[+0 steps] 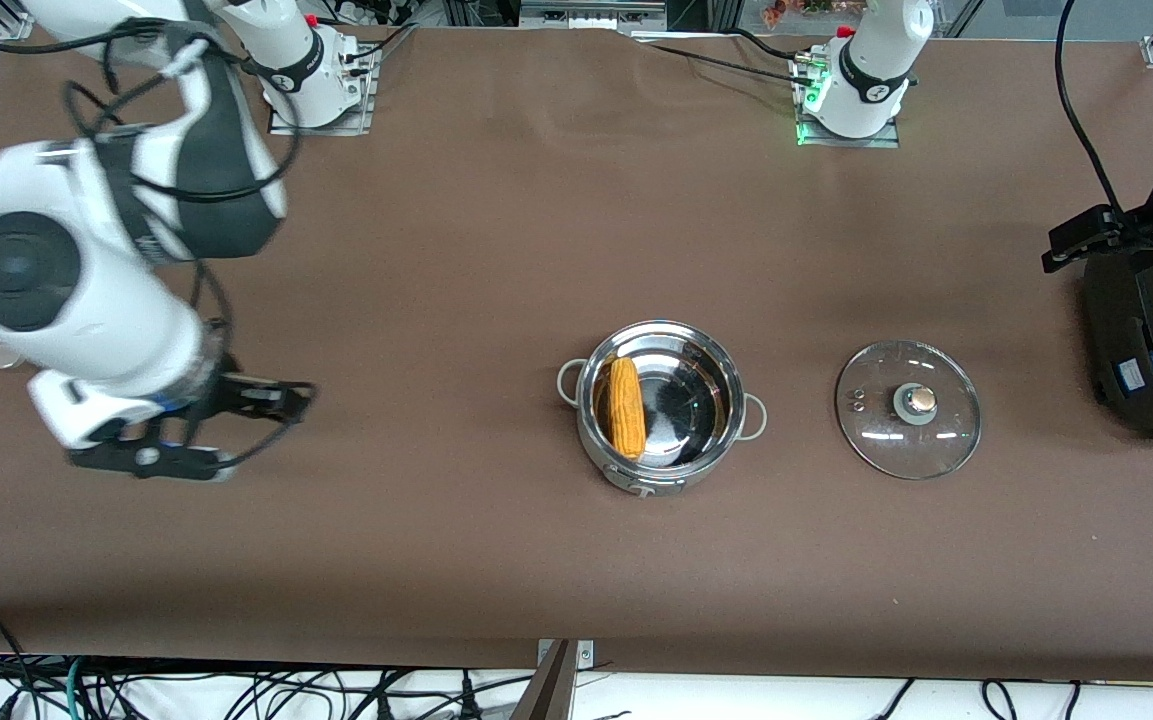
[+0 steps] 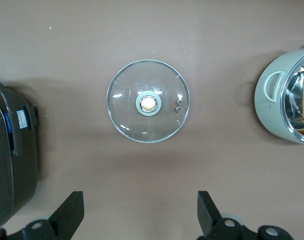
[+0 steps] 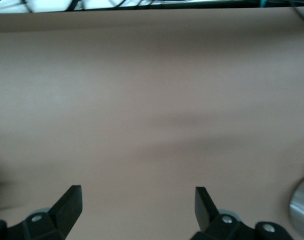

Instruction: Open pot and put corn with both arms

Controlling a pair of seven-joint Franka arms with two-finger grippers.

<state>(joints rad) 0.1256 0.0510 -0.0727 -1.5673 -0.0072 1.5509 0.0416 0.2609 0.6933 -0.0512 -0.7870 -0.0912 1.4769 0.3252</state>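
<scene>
The steel pot stands open in the middle of the table, and the yellow-orange corn lies inside it against the wall toward the right arm's end. Its glass lid lies flat on the cloth beside it, toward the left arm's end. My left gripper hangs open and empty in the air by the rice cooker; its wrist view looks down on the lid and the pot's side. My right gripper hangs open and empty over bare cloth toward the right arm's end. The right wrist view shows both fingers wide apart.
A large black rice cooker stands at the table's edge at the left arm's end, also seen in the left wrist view. Brown cloth covers the table. A sliver of another steel object shows in the right wrist view.
</scene>
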